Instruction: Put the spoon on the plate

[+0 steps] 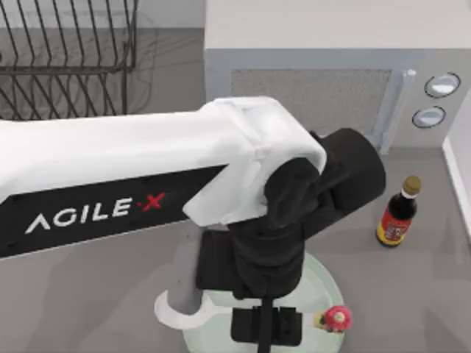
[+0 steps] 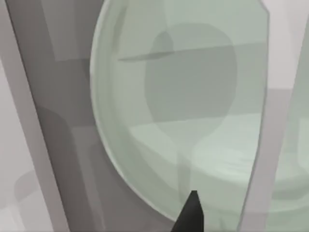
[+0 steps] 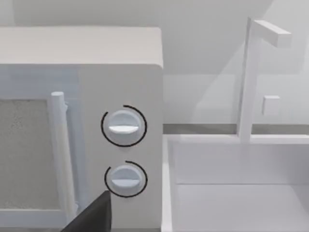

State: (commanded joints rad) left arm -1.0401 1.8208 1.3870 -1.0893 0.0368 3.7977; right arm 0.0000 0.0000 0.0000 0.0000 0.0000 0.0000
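The pale green plate [image 1: 324,287] lies at the table's front middle. My left arm reaches across from the left, and my left gripper [image 1: 265,327] hangs over the plate. In the left wrist view the plate [image 2: 140,145] carries a grey spoon-shaped shadow [image 2: 193,77], its handle running toward the dark tip of my left gripper [image 2: 193,215]. My left gripper holds the spoon itself. The spoon's white bowl is beside the gripper at the plate's left rim. My right gripper [image 3: 91,217] shows as a dark tip facing the microwave.
A white microwave [image 1: 331,73] with two knobs [image 3: 124,126] stands at the back. A dark sauce bottle [image 1: 398,213] stands right of the plate, and the spoon's pink handle end is over the plate's right rim. A wire rack [image 1: 66,51] is back left. A white basin [image 3: 231,193] is at the right.
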